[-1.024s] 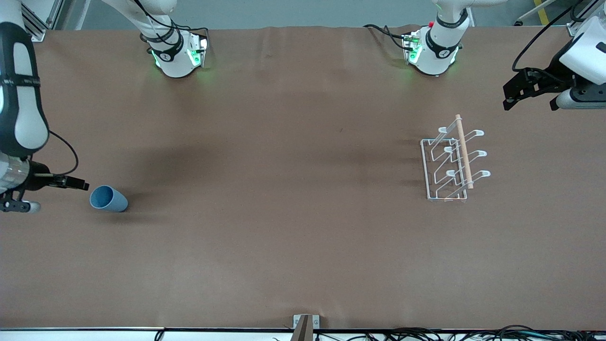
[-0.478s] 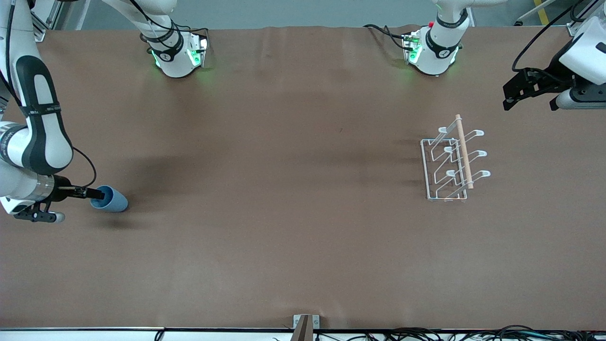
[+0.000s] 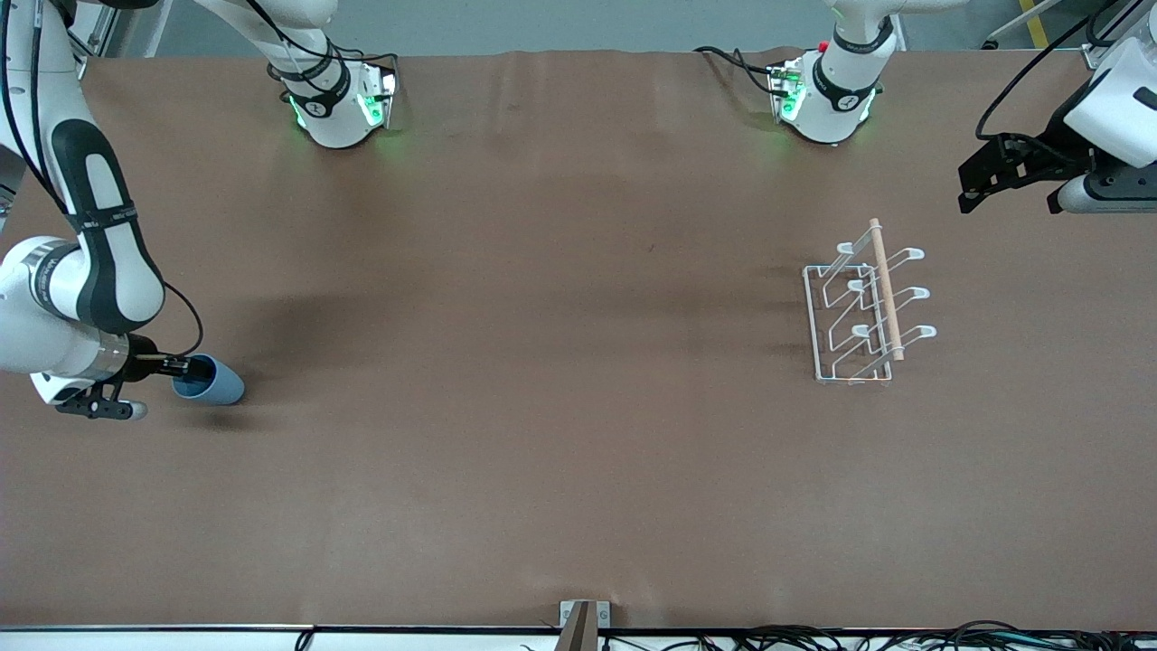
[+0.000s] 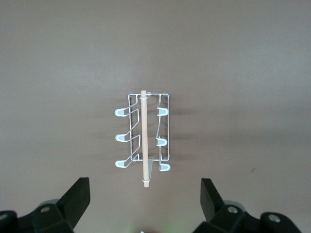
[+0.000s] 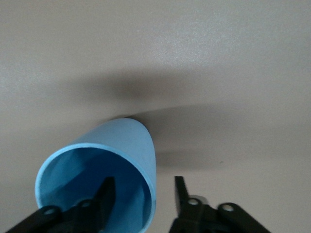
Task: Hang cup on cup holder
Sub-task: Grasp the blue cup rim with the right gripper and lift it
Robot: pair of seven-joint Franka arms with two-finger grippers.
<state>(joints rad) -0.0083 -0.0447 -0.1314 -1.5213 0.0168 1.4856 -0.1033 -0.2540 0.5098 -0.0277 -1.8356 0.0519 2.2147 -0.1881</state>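
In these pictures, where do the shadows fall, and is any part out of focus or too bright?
Front view: even light, a soft broad shadow on the table beside the cup, green glow at both arm bases. Right wrist view: a dark blurred shadow above the cup; the right pincer straddles its rim. Left wrist view: the cup holder is sharp with faint shadows; the left pincer looks dark.

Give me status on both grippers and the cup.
Right gripper open, one finger inside cup, one outside, straddling its wall. Cup upright. Left gripper open, waiting above cup holder. Nothing between.
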